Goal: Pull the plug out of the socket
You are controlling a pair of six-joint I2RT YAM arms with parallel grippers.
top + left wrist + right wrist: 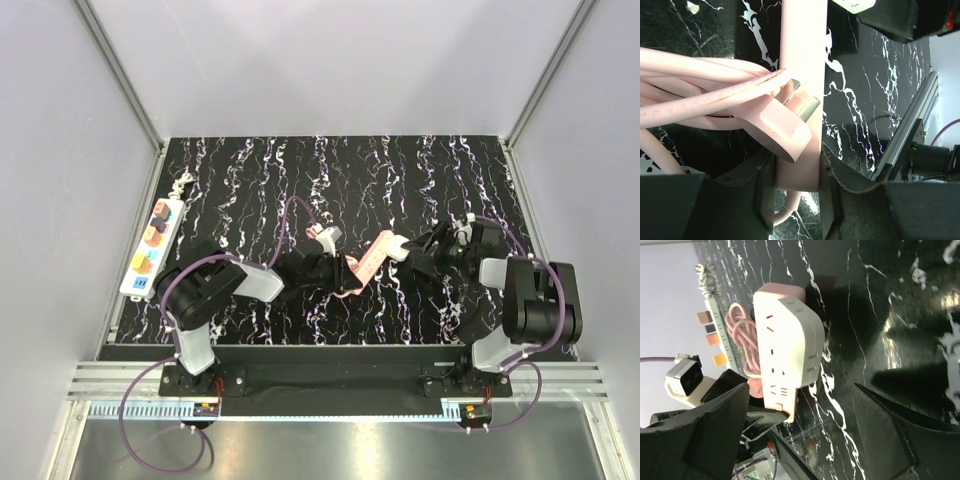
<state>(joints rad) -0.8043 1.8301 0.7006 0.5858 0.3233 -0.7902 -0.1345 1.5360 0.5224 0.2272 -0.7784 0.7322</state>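
Observation:
A long white power strip with orange, yellow and blue patches lies at the table's left edge, far from both grippers; it also shows in the right wrist view [723,342]. My left gripper [345,272] [797,165] is shut on one end of the socket, a pink power strip [375,258] [802,60]. A pink plug [782,125] with bare metal prongs rests loose against that strip, beside its coiled pink cable [685,85]. A white cube adapter [397,248] [787,335] sits on the strip's other end. My right gripper [415,258] [800,440] is open, its fingers just short of the adapter.
A small bundled white cord [183,185] lies at the far end of the white power strip. Grey walls close in the black marbled table [400,180] on three sides. A metal rail [905,130] runs along the near edge.

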